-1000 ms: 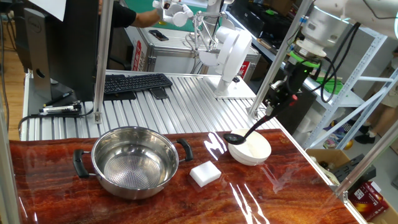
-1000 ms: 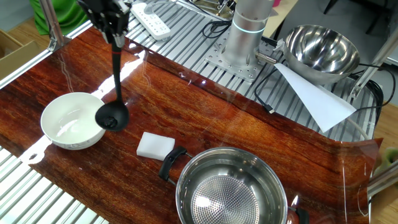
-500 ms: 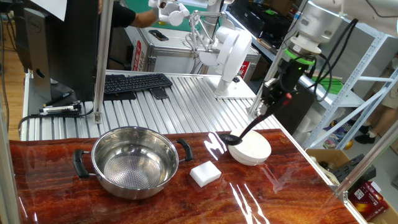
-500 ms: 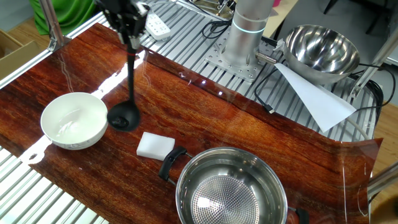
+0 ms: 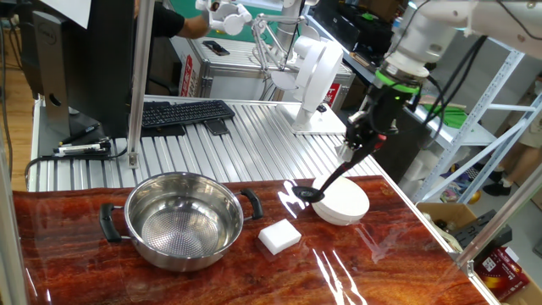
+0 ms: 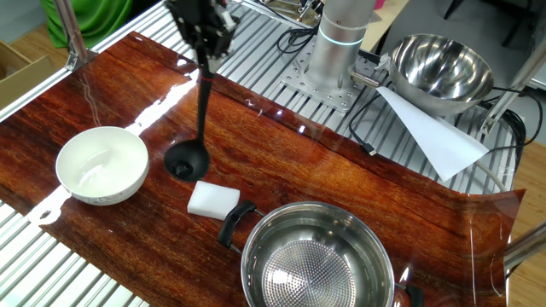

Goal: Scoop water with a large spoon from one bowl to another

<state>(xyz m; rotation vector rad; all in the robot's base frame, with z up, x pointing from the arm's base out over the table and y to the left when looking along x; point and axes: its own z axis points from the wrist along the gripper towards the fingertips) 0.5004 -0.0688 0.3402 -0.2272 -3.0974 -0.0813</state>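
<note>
My gripper (image 5: 359,142) (image 6: 207,44) is shut on the top of the large spoon's thin black handle (image 6: 203,102). The spoon hangs tilted, and its round black cup (image 5: 305,194) (image 6: 187,160) sits low over the wooden tabletop, between the white bowl (image 5: 347,206) (image 6: 101,166) and the white block (image 6: 213,199). The cup is just outside the bowl's rim. The steel pot (image 5: 182,224) (image 6: 317,260) with black side handles stands further along the table, beyond the block. I cannot tell whether the pot or the spoon holds water.
The white rectangular block (image 5: 279,236) lies between bowl and pot. The arm's base (image 6: 337,43) stands at the back on the ribbed metal surface. A second steel bowl (image 6: 439,72) and a sheet of paper (image 6: 431,136) sit beside it. A keyboard (image 5: 182,112) lies behind the table.
The gripper has carried the spoon sideways off the white bowl toward the pot. The cup, earlier over the bowl's rim, now hangs over the table near the block.
</note>
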